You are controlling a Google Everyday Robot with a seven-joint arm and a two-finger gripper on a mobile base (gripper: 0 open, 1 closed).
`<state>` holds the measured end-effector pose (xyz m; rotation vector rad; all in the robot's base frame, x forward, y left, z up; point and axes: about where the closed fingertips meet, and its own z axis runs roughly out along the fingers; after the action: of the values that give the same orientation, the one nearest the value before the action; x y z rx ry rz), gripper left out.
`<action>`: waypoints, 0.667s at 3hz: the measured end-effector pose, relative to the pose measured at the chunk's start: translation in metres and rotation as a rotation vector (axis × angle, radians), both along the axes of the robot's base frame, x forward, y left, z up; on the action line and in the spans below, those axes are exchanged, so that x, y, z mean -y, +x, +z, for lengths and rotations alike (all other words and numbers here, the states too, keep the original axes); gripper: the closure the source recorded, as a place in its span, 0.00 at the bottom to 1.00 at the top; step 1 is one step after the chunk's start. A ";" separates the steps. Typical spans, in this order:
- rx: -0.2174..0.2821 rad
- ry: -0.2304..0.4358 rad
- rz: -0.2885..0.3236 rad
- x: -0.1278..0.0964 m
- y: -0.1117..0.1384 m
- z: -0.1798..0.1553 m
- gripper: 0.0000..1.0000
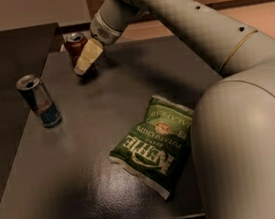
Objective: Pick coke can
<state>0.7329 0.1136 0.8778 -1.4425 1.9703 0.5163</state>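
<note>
The coke can (75, 45), red with a silver top, stands upright near the far left edge of the dark table (83, 154). My gripper (85, 63) reaches in from the upper right and is right at the can. One pale finger (88, 57) lies across the can's front and right side and hides its lower part. The can's base appears to rest on the table.
A slimmer blue-and-silver can (39, 100) stands upright at the table's left edge. A green Kettle chips bag (154, 143) lies flat in the middle right. My arm's big pale body (252, 136) fills the right side.
</note>
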 end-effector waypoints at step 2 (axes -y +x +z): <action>-0.018 0.032 -0.064 -0.001 0.018 0.006 0.00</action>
<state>0.7504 0.1149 0.8833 -1.3552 2.0067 0.5313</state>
